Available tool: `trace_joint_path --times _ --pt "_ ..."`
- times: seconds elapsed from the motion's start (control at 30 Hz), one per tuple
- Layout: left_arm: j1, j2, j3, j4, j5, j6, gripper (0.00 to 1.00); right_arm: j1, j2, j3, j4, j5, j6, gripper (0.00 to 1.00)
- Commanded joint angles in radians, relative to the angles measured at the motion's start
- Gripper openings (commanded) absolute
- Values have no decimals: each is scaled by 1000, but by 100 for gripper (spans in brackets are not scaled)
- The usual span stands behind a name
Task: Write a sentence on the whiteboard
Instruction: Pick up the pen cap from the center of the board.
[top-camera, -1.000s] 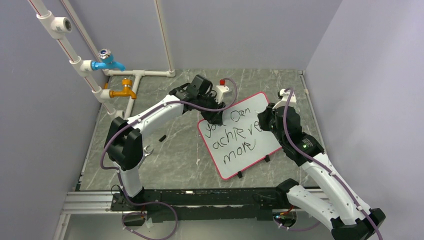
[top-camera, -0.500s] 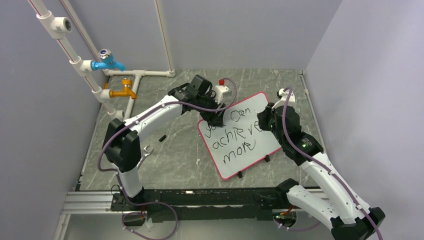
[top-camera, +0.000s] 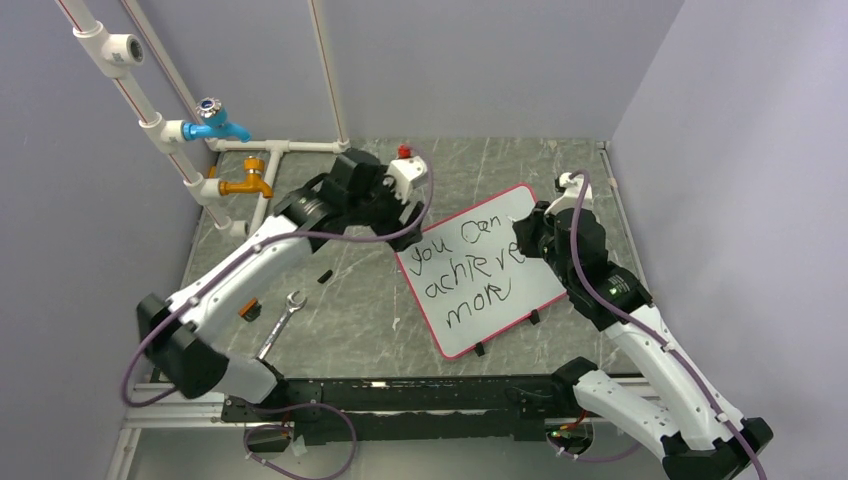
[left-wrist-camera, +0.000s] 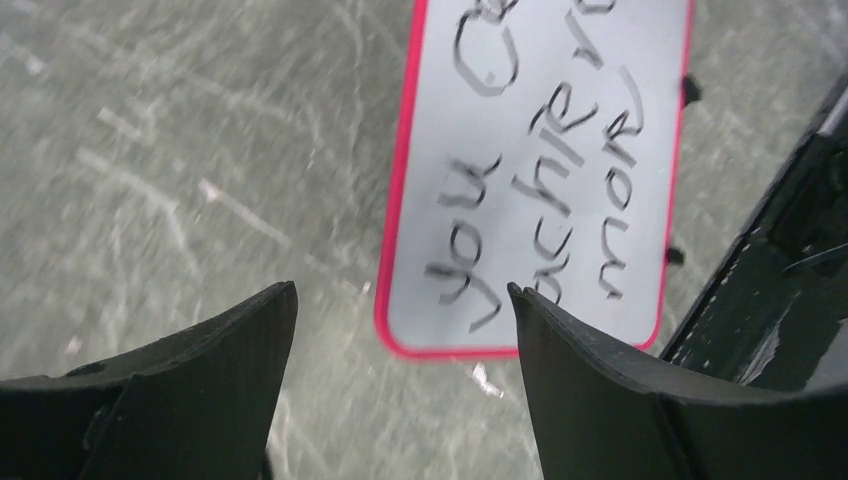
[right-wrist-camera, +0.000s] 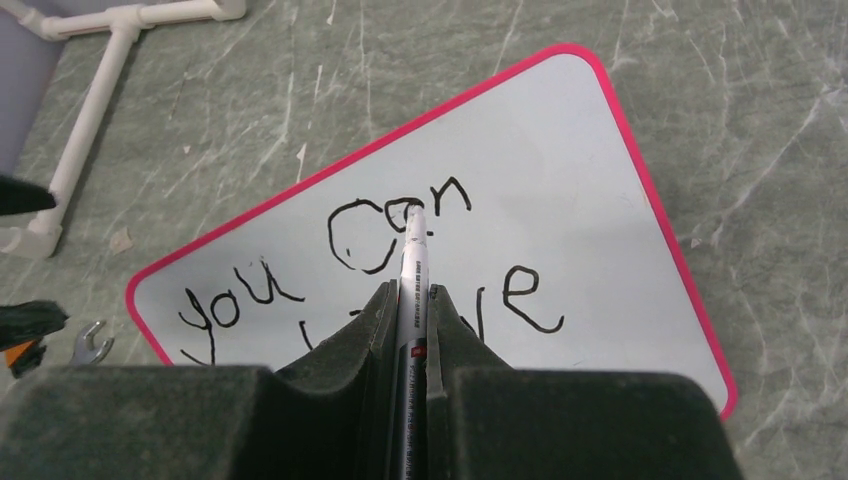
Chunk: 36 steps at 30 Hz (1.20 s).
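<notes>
The whiteboard (top-camera: 483, 268) lies flat on the grey marbled bench (top-camera: 340, 320), right of centre and turned at an angle, with its pink-red rim showing all round and small black feet along its near edge. "You can achieve more" is handwritten on it in black, in three lines.

The right gripper (top-camera: 530, 238) hangs over the far right part of the board, closed on a marker (right-wrist-camera: 412, 262). In the right wrist view the marker's pale barrel is clamped between the two black fingers (right-wrist-camera: 375, 320) of the right gripper (right-wrist-camera: 412, 292), and its tip points at the word "can" on the whiteboard (right-wrist-camera: 570, 200). Whether the tip touches the surface cannot be told.

The left gripper (top-camera: 406, 236) is just beside the board's left corner, over the bench. In the left wrist view the left gripper (left-wrist-camera: 400, 296) is spread wide with nothing between its fingers, and the whiteboard (left-wrist-camera: 560, 60) sits beyond them, its corner showing in the gap.

A wrench (top-camera: 283, 322) lies on the bench to the left, well apart from the board. White pipes (top-camera: 150, 112) run up the back left corner, carrying a blue tap (top-camera: 215, 122) and a yellow tap (top-camera: 248, 184).
</notes>
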Motion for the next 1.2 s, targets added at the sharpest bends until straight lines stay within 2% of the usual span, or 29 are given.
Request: trace_joint_path --times 0.0,0.23,0.4,0.7,1.17 --pt "12 -183 -136 -31 -201 -32 81 -1 -18 55 11 -36 -23 0" --pt "42 -337 -391 -42 -490 -125 77 0 -28 57 21 -78 -22 0" --pt "89 -334 -486 -60 -585 -213 75 -1 -33 58 18 -100 -18 0" --pt "174 -216 -569 25 -570 -340 72 -1 -40 84 -23 -116 -25 0" --pt "308 -41 -615 172 -391 -358 68 -1 -21 81 -36 -138 -21 0"
